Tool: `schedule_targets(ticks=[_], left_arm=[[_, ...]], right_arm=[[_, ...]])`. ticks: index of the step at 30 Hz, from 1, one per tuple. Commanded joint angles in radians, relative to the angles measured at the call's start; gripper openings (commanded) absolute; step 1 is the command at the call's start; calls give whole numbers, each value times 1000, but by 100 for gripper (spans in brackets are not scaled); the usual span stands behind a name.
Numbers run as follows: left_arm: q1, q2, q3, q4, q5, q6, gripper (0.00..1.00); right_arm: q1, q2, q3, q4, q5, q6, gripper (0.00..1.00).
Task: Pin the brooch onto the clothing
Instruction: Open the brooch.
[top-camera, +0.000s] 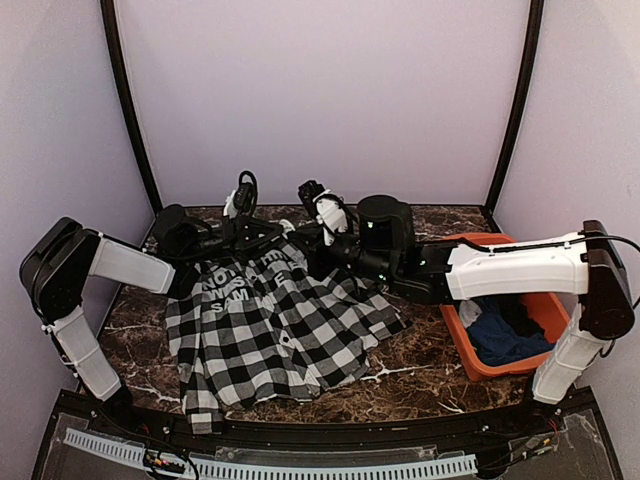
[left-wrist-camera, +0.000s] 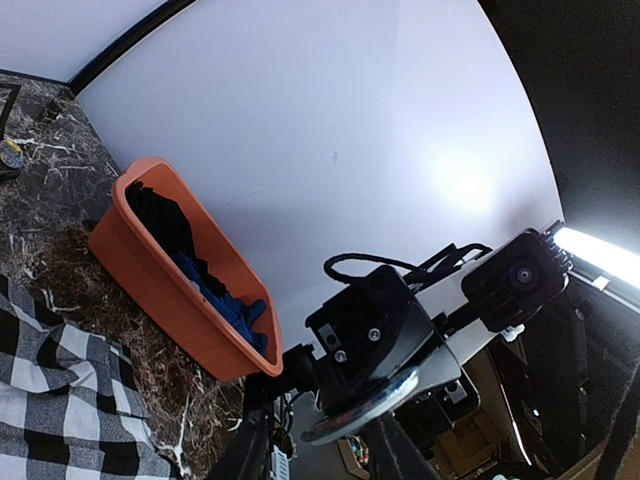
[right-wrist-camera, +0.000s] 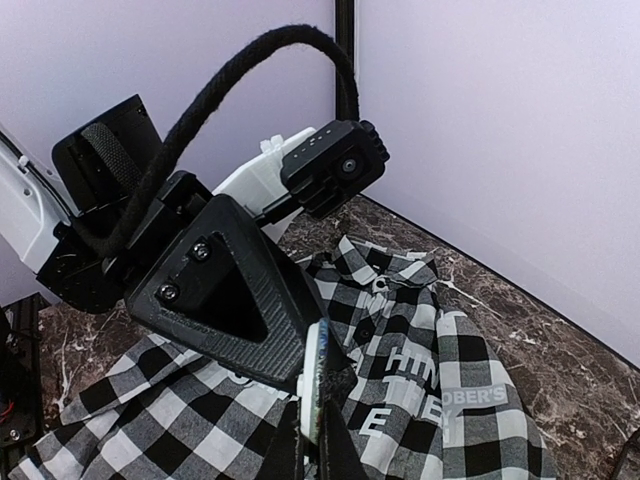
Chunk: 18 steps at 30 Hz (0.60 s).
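Gripping brooch with right tool, left tool closing on it, checked shirt spread beneath

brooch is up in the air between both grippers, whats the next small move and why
Probably close the left gripper on the brooch, keeping both arms in place. The right gripper is shut on the disc's thin edge, the left gripper has a finger on either side of it, and it hangs above the fabric, not yet pinned.
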<state>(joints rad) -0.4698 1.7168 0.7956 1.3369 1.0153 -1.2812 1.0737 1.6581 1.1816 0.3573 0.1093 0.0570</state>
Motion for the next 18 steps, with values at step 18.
schedule_targets(ticks=[18], left_arm=[[-14,7,-2,277,22,5,11]], right_arm=[[40,31,67,1,13,-41,0]])
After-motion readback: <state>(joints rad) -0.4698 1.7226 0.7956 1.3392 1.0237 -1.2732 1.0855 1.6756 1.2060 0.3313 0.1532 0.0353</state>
